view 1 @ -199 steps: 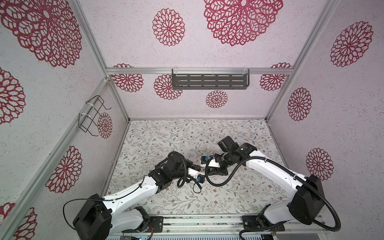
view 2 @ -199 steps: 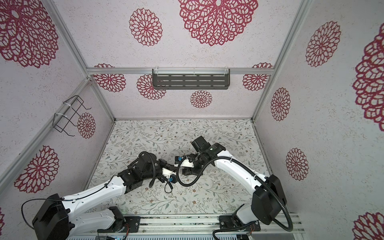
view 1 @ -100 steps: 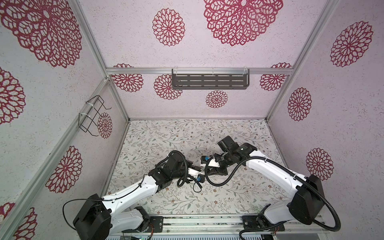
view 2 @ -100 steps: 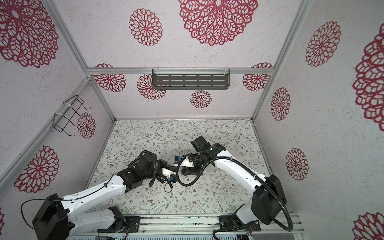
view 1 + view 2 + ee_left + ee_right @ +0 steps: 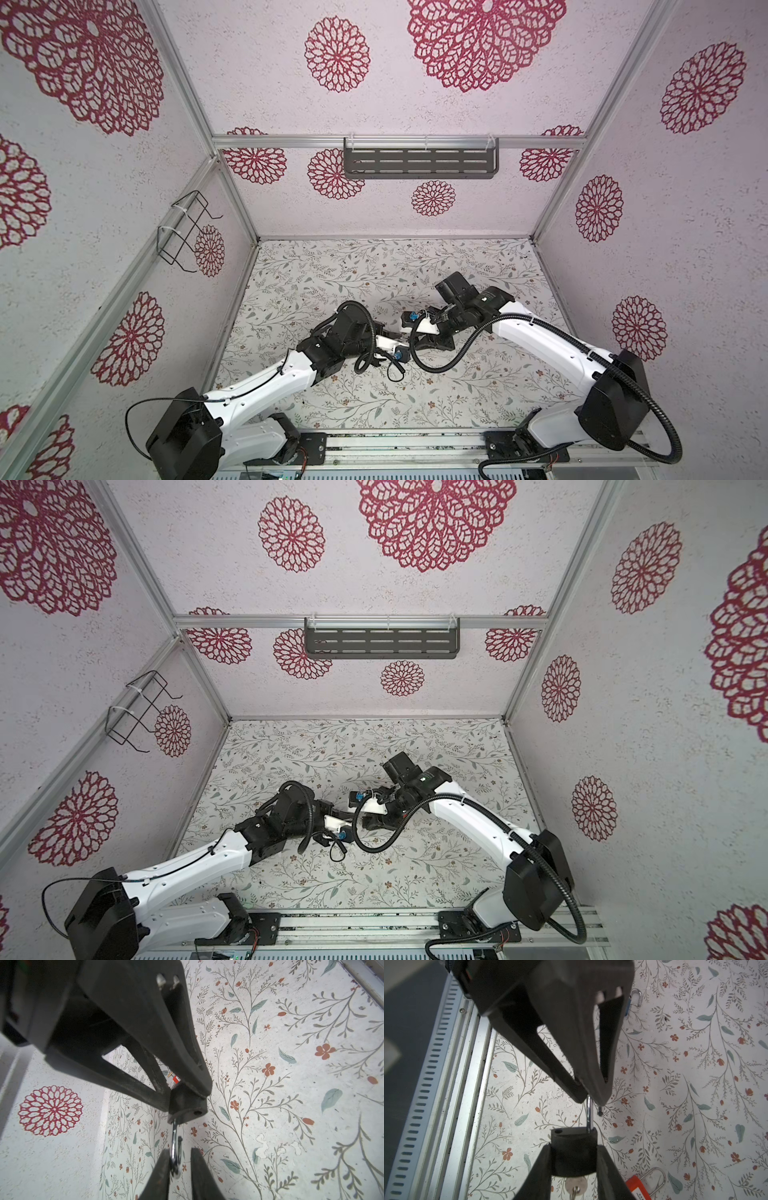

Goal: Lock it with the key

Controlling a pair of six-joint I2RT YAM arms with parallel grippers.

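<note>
Padlock (image 5: 572, 1157) sits clamped by its black body in the right hand (image 5: 574, 1146), with the key (image 5: 576, 1185) in its palm-side end. Its shackle (image 5: 175, 1142) reaches past those fingertips into the left hand (image 5: 178, 1154), whose fingers stand slightly parted around it: one touches, the other shows a gap.

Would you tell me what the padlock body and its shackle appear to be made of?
The padlock body looks like matte black plastic or coated metal: dull, no glare. The shackle looks like polished steel: bright, mirror-like reflections.
</note>
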